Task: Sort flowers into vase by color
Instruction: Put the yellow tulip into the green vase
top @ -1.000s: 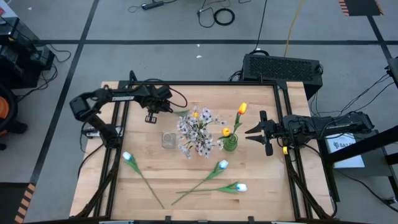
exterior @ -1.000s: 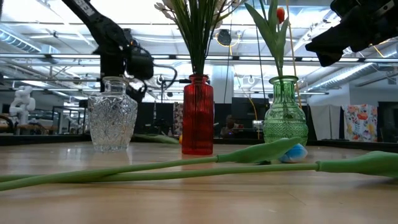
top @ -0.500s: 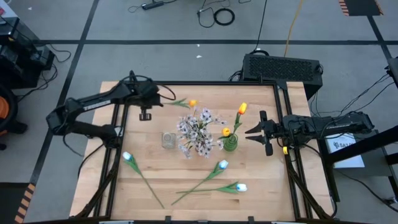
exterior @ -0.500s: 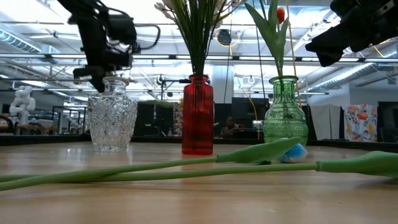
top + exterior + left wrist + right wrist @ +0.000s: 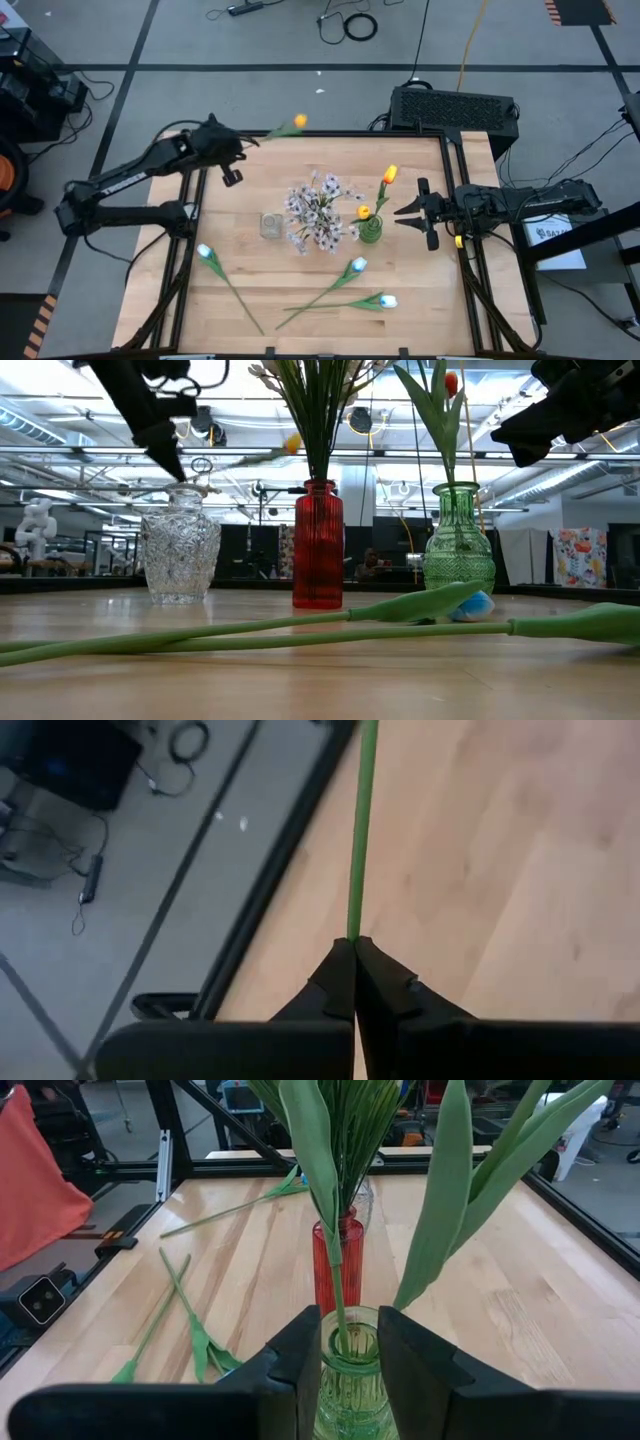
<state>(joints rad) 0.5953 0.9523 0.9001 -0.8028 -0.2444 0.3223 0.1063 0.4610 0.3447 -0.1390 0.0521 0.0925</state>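
Your orange tulip (image 5: pixel 299 121) hangs beyond the table's far edge (image 5: pixel 330 133), its thin stem pinched at the very end between the pressed-together fingers of the left gripper (image 5: pixel 353 948). It could swivel or slip. The green vase (image 5: pixel 370 232) is well apart; the right gripper (image 5: pixel 416 211), part-spread and empty, waits beside it.

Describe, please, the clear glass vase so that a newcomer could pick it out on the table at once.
On the wooden table, three vases stand in a row across the middle. The clear glass vase is the end one nearest the left arm, beside the red vase of pale blossoms, with the green vase at the far end. Unlike the others, it is colourless cut glass, squat, and holds no flowers.
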